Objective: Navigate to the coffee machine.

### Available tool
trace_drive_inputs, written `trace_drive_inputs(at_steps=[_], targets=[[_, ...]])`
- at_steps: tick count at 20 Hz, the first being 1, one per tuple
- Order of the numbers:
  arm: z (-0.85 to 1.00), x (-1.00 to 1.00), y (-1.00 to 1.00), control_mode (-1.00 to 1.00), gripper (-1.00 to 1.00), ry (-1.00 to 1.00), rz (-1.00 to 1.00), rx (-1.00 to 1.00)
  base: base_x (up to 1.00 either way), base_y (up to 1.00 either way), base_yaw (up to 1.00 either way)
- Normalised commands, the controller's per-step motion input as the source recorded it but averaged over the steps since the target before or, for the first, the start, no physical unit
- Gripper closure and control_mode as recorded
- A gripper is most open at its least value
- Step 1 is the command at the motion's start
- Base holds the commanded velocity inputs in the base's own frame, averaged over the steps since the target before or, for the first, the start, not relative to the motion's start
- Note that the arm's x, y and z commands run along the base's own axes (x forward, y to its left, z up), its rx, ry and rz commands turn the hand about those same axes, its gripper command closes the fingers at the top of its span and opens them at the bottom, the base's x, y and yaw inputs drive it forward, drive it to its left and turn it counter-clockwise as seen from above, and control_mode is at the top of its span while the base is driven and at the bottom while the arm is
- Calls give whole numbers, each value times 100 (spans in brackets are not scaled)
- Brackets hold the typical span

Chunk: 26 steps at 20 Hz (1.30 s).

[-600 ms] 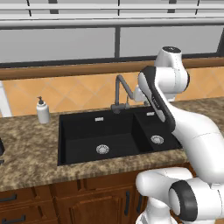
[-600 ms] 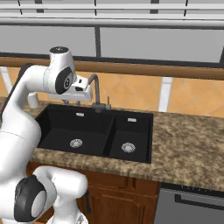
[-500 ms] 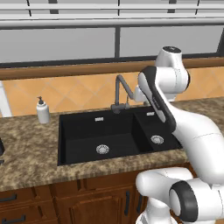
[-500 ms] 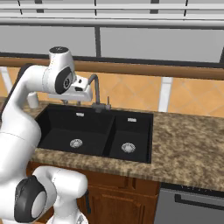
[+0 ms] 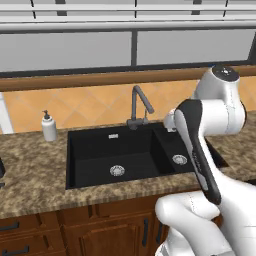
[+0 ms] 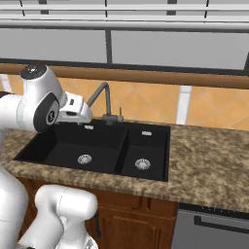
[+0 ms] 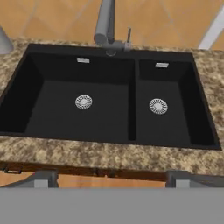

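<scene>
The coffee machine is out of view. A thin dark sliver (image 5: pixel 1 170) sits on the counter at the left edge of the left base view, and I cannot tell what it is. My gripper (image 7: pixel 112 178) hangs short of the front edge of the black double sink (image 7: pixel 131 127), open, with nothing between its wide-apart fingertips (image 7: pixel 43 177). My hand (image 5: pixel 171 120) is held back from the sink and the grey faucet (image 5: pixel 136 102). From the right, the hand (image 6: pixel 78 111) shows beside the faucet (image 6: pixel 104 99).
A white soap dispenser (image 5: pixel 48 126) stands on the speckled stone counter (image 5: pixel 30 170) left of the sink. Wooden cabinets (image 5: pixel 100 227) run below, with a steel appliance front (image 6: pixel 214 228) at the right. An orange tiled wall (image 6: pixel 146 99) and a window are behind.
</scene>
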Motion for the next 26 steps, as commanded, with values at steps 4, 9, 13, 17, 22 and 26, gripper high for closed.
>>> trace_drive_inputs(at_steps=[4, 9, 13, 17, 22, 26], targets=[[32, -50, -8, -100, -100, -29, 0, 0, 0, 0, 0], [0, 0, 0, 100, -100, 0, 0, 0, -63, -81, -2], [0, 0, 0, 100, -100, 0, 0, 0, -72, -100, -14], [0, 0, 0, 100, -100, 0, 0, 0, -54, -100, -25], [0, 0, 0, 100, -100, 0, 0, 0, -18, -100, -47], [0, 0, 0, 100, -100, 0, 0, 0, 0, -59, -84]])
